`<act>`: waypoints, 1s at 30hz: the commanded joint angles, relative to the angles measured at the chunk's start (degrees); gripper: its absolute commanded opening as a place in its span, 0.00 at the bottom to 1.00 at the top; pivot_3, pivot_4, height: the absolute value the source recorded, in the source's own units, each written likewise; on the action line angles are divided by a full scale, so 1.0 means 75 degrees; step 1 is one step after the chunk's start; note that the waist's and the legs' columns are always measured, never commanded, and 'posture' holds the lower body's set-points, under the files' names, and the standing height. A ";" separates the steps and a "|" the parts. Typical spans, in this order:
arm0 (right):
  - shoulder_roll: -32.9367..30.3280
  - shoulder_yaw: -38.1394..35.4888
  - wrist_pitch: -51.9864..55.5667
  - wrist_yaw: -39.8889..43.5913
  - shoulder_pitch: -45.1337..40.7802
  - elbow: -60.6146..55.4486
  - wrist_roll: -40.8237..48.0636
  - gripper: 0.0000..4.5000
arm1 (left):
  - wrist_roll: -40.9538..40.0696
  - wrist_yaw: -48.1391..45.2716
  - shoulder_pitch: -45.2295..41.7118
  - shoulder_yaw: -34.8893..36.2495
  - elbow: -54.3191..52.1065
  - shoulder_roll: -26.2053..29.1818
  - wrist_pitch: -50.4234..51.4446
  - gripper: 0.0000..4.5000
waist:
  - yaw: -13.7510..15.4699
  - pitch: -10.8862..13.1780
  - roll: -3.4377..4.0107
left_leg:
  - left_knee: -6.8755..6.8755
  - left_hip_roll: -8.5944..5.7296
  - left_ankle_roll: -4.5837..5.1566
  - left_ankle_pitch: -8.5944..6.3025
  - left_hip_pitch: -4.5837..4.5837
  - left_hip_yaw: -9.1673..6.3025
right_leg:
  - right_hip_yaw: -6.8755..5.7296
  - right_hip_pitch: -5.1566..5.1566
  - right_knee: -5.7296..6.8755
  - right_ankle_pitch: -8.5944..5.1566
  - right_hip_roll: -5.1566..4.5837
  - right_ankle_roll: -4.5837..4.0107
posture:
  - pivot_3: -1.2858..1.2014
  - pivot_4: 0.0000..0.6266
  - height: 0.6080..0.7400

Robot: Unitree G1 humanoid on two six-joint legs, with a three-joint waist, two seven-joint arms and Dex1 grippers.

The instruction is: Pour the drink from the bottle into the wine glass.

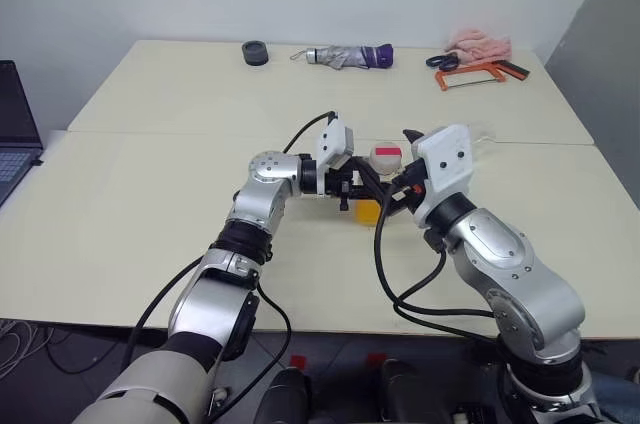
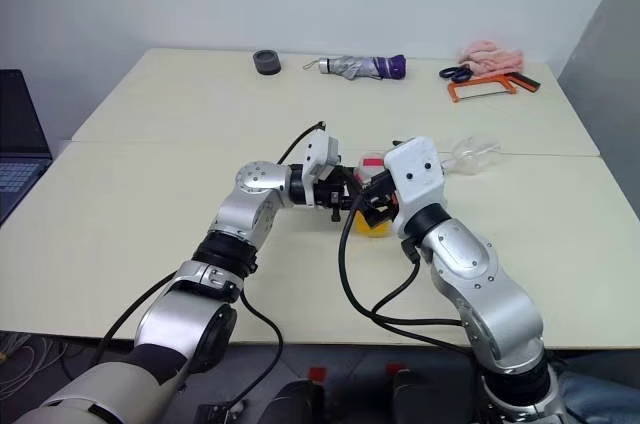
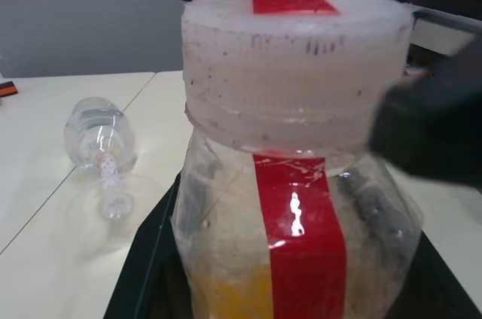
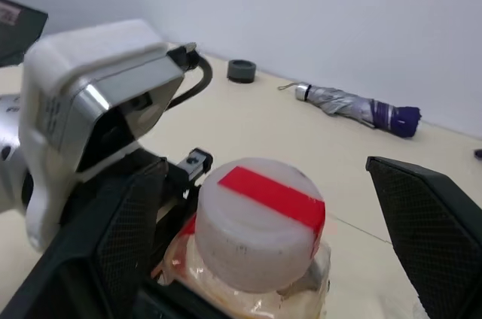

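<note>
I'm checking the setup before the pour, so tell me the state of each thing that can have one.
Bottle: upright, capped, held.
Drink: low in the bottle.
Wine glass: on its side on the table, empty.
Left gripper: shut on the bottle.
Right gripper: open around the cap.
Umbrella: folded, lying flat.

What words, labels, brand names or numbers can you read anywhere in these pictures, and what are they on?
None can be read.
The bottle: a plain red strip down its side and across the cap, no lettering.
The left gripper: a small sticker on its housing shows in the right wrist view, its print too small to read.
The wine glass, the umbrella and the laptop: no legible text.
</note>
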 commanded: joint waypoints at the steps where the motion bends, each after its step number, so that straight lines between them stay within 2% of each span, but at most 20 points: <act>1: 0.0408 -0.0389 -0.0132 -0.0081 0.0126 -0.0057 0.0152 0.92 | -0.0029 0.0020 -0.0251 0.0113 -0.0102 -0.0028 -0.0229 0.39 | 0.0000 0.0000 0.0000 | 0.0000 0.0000 0.0002 -0.0001 0.0000 0.0000 | 0.0000 0.0000 0.0000 0.0000 0.0000 0.0000 | 0.52 0.24 1.00; 3: 0.0540 -0.0470 -0.0107 -0.0019 0.0202 -0.0021 0.0204 0.81 | -0.0026 0.0024 -0.0254 0.0116 -0.0078 -0.0031 -0.0257 0.39 | 0.0000 0.0000 0.0000 | 0.0000 0.0000 0.0006 -0.0003 -0.0001 -0.0001 | 0.0000 0.0000 0.0000 0.0000 0.0000 0.0000 | 0.52 0.24 1.00; 8: 0.0540 -0.0393 0.0019 0.0162 0.0320 0.0032 0.0237 0.42 | -0.0023 0.0032 -0.0244 0.0142 -0.0079 -0.0023 -0.0273 0.39 | -0.0004 0.0000 0.0000 | 0.0000 0.0000 0.0024 -0.0014 0.0001 -0.0002 | -0.0002 0.0000 0.0001 0.0000 0.0000 0.0000 | 0.52 0.24 1.00; 13: 0.0240 -0.0136 -0.0186 0.0662 0.0270 0.0166 0.0244 0.42 | -0.0063 -0.0022 -0.0240 0.0174 -0.0158 -0.0001 -0.0202 0.39 | -0.0006 0.0000 0.0000 | 0.0000 -0.0001 0.0024 -0.0014 0.0001 -0.0002 | -0.0001 0.0000 0.0001 0.0000 0.0000 0.0000 | 0.52 0.24 1.00; 14: -0.0015 -0.0122 -0.0383 0.1168 0.0184 0.0279 0.0412 0.42 | -0.0093 -0.0088 -0.0250 0.0174 -0.0181 0.0009 -0.0154 0.39 | -0.0006 0.0000 0.0000 | 0.0001 -0.0001 0.0024 -0.0014 0.0001 -0.0001 | -0.0001 0.0000 0.0001 0.0000 0.0000 0.0000 | 0.52 0.24 1.00; 18: -0.1905 -0.0523 -0.1263 0.4627 -0.0735 0.1437 0.1533 0.42 | -0.0187 -0.0616 -0.0306 0.0112 -0.0316 0.0135 -0.0012 0.39 | -0.0013 0.0002 0.0001 | 0.0004 -0.0008 0.0027 -0.0015 0.0004 0.0018 | -0.0005 0.0012 -0.0006 0.0000 0.0000 0.0001 | 0.52 0.24 1.00; 23: -0.3205 -0.0981 -0.0850 0.6923 -0.2606 0.3493 0.2574 0.42 | -0.0223 -0.0971 -0.0293 0.0105 -0.0510 0.0256 0.0093 0.39 | -0.0097 0.0011 0.0012 | -0.0005 0.0001 0.0030 -0.0017 0.0014 0.0029 | -0.0008 0.0015 -0.0008 0.0000 0.0023 -0.0002 | 0.52 0.24 1.00; 25: -0.3247 -0.1031 -0.0882 0.6794 -0.2519 0.3508 0.2553 0.42 | -0.0240 -0.0800 -0.0243 0.0184 -0.0603 0.0240 0.0149 0.39 | -0.0111 0.0011 0.0012 | -0.0007 0.0004 0.0030 -0.0016 0.0011 0.0023 | -0.0017 0.0015 -0.0009 0.0000 0.0022 -0.0002 | 0.52 0.24 1.00; 30: -0.2937 -0.1513 -0.0793 0.5869 -0.1777 0.2550 0.2717 0.79 | -0.0277 -0.0633 -0.0061 0.0200 -0.0866 0.0272 0.0337 0.39 | -0.0098 0.0011 0.0011 | -0.0008 0.0012 0.0030 -0.0016 -0.0004 0.0009 | -0.0012 0.0006 -0.0007 0.0000 -0.0004 -0.0002 | 0.52 0.24 1.00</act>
